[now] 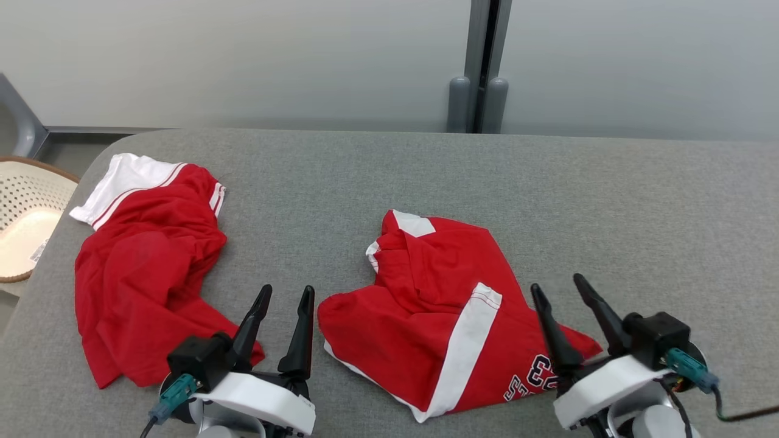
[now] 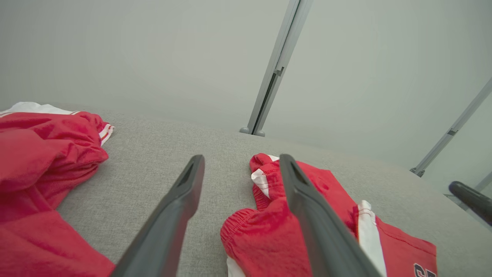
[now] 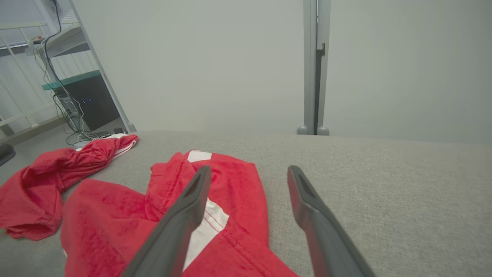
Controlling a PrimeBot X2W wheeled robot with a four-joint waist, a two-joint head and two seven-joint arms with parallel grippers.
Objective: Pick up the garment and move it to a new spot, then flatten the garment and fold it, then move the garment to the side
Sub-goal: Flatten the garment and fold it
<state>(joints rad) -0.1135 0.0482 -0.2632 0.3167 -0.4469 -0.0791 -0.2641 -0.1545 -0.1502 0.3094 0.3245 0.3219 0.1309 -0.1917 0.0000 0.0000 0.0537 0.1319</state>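
Red shorts (image 1: 438,316) lie crumpled near the table's (image 1: 608,194) front edge between the left gripper (image 1: 287,290) and right gripper (image 1: 557,282), both spread open and empty, so pick-up seems not begun; next each should pinch a hem

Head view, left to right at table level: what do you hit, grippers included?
white basket → crumpled red garment → left gripper, open → striped red garment with a number print → right gripper, open, its fingers over that garment's right corner.
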